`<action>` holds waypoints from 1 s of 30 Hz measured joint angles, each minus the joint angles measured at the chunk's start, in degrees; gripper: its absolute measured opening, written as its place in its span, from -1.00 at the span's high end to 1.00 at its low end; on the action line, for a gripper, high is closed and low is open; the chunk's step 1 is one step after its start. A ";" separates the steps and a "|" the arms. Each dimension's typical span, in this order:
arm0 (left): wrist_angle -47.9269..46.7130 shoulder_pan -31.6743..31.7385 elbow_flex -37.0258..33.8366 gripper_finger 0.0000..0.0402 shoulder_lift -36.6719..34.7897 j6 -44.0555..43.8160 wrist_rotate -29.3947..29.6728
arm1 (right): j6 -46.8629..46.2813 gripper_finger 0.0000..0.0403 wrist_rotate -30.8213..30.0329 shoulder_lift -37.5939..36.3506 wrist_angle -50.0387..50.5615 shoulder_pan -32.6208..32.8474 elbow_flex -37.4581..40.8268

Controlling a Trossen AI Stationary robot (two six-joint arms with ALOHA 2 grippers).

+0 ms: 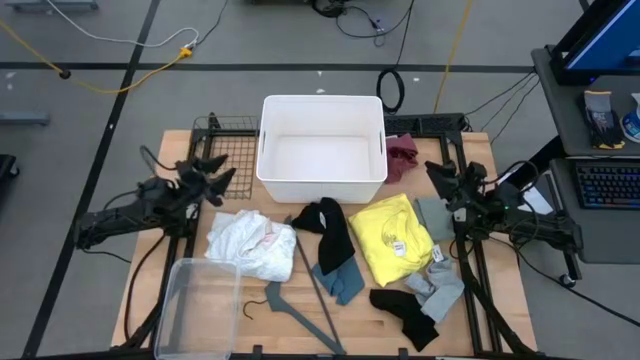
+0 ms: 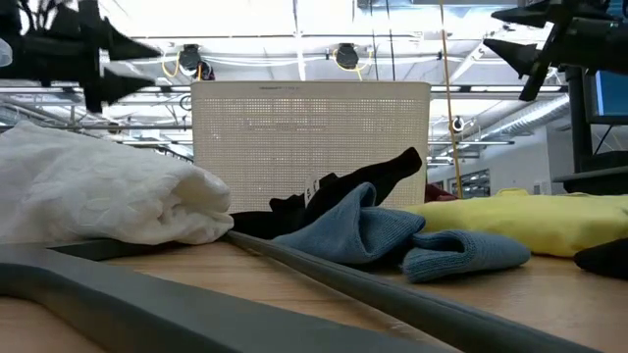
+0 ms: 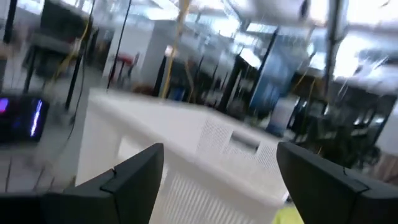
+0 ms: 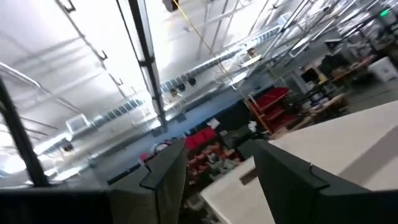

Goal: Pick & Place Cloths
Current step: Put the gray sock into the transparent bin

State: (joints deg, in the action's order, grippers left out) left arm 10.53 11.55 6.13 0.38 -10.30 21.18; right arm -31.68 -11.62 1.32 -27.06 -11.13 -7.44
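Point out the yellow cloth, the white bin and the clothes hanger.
yellow cloth (image 1: 392, 236): high view, middle of the fabric, above its tag.
white bin (image 1: 321, 103): high view, far rim.
clothes hanger (image 1: 320, 300): high view, long straight bar running down the table.

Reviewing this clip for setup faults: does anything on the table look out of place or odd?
Yes: a maroon cloth is wedged behind the white bin, apart from the other cloths. A grey hanger lies among them. The clear tub overhangs the table's front edge. Nothing looks damaged.
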 joint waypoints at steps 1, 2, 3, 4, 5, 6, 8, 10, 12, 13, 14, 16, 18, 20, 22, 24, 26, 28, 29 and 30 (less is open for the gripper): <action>0.19 -0.02 0.76 -0.56 0.00 3.75 -1.21 | -0.66 0.10 1.03 0.73 -1.29 0.01 -0.02; 0.07 -0.02 1.52 -0.56 0.00 7.48 -2.28 | -0.83 0.10 2.31 1.82 -2.92 0.00 -0.04; -0.42 -0.02 2.36 -0.56 0.00 10.38 -2.86 | -0.86 0.10 3.76 3.07 -4.23 0.01 -0.37; -1.43 -0.02 3.41 -0.56 0.00 12.18 -2.99 | -0.88 0.10 5.42 4.48 -5.11 0.01 -1.15; -2.82 -0.02 4.54 -0.56 0.00 13.08 -2.90 | -0.92 0.10 6.91 6.10 -5.05 0.01 -2.47; -4.65 -0.02 5.82 -0.56 0.00 13.38 -2.41 | -0.90 0.10 8.60 7.83 -4.36 0.01 -4.33; -10.27 -0.02 8.61 -0.56 0.00 13.46 -0.46 | -0.72 0.10 12.76 11.96 -1.24 0.01 -8.91; -16.62 -0.02 11.28 -0.56 0.00 13.45 1.16 | -0.05 0.11 17.51 16.72 4.39 0.01 -14.64; -22.49 -0.02 13.59 -0.56 0.00 12.69 2.58 | 2.09 0.11 21.33 21.62 12.13 0.06 -20.97; -24.78 -0.02 14.57 -0.56 0.00 12.10 3.05 | 3.59 0.11 22.79 24.07 16.51 0.04 -24.21; -26.59 -0.02 15.44 -0.56 0.00 11.64 3.61 | 4.97 0.11 23.96 26.46 21.11 0.04 -27.40; -29.20 -0.02 16.93 -0.56 0.00 11.43 4.78 | 7.86 0.11 26.14 31.10 30.77 0.10 -33.31; -30.68 -0.02 17.86 -0.56 0.00 11.19 6.15 | 10.03 0.11 27.34 35.51 39.36 0.73 -38.39; -31.88 -0.02 18.32 -0.56 0.00 10.04 8.14 | 11.75 0.11 28.18 39.59 47.38 2.01 -42.77; -32.29 -0.02 18.47 -0.56 0.00 9.01 10.32 | 13.00 0.11 28.25 43.22 54.65 3.85 -46.44; -32.84 -0.02 18.47 -0.56 0.00 8.42 11.55 | 14.10 0.11 28.22 46.35 60.93 5.90 -49.49; -33.89 -0.02 18.47 -0.56 0.00 8.26 11.90 | 15.03 0.11 27.51 48.88 67.38 7.88 -51.83; -35.07 -0.02 18.47 -0.56 0.00 8.21 11.92 | 15.46 0.11 24.98 50.86 74.30 9.64 -53.83; -35.43 -0.02 18.47 -0.56 0.00 7.91 11.92 | 15.48 0.11 23.29 51.58 77.48 10.42 -54.71; -35.52 -0.02 18.47 -0.56 0.00 7.41 11.94 | 15.44 0.11 21.58 52.22 80.72 11.08 -55.45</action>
State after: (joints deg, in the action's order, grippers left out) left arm -24.99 11.53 24.60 0.38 -2.90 33.12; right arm -16.23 9.96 53.54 53.67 -0.05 -62.89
